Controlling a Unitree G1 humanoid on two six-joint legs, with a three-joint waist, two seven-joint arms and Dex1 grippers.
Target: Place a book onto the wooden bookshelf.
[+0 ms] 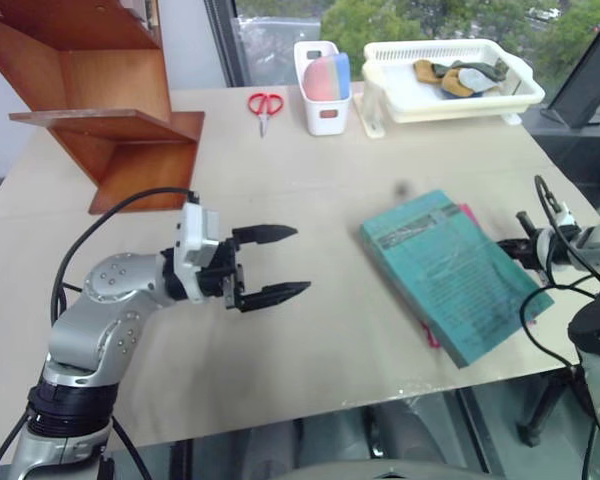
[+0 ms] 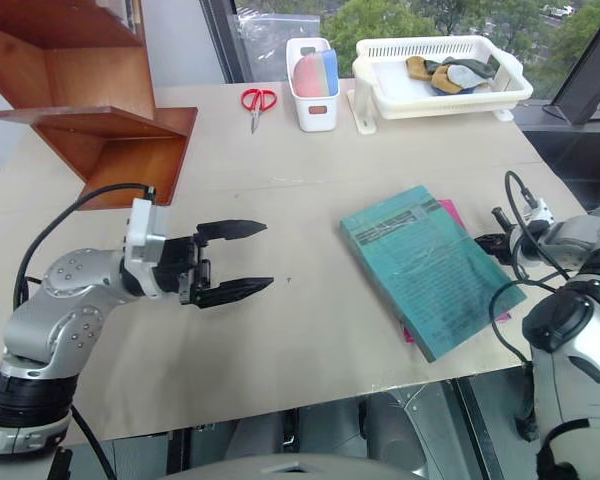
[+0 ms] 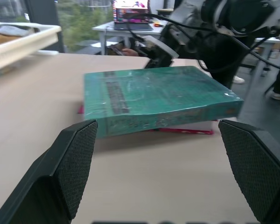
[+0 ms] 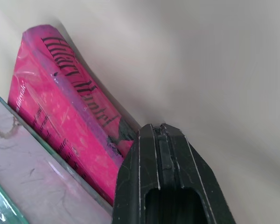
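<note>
Both arms low: left tool [image 1: 272, 264] level, spread; right tool [image 4: 161, 140] pinched.

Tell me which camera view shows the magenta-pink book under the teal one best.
The right wrist view: the magenta-pink book shows its spine and dark lettering close up, beside the shut right pincer. The eye views give just a pink sliver past the teal-green book; the left wrist view, a thin pink edge beneath it.
</note>
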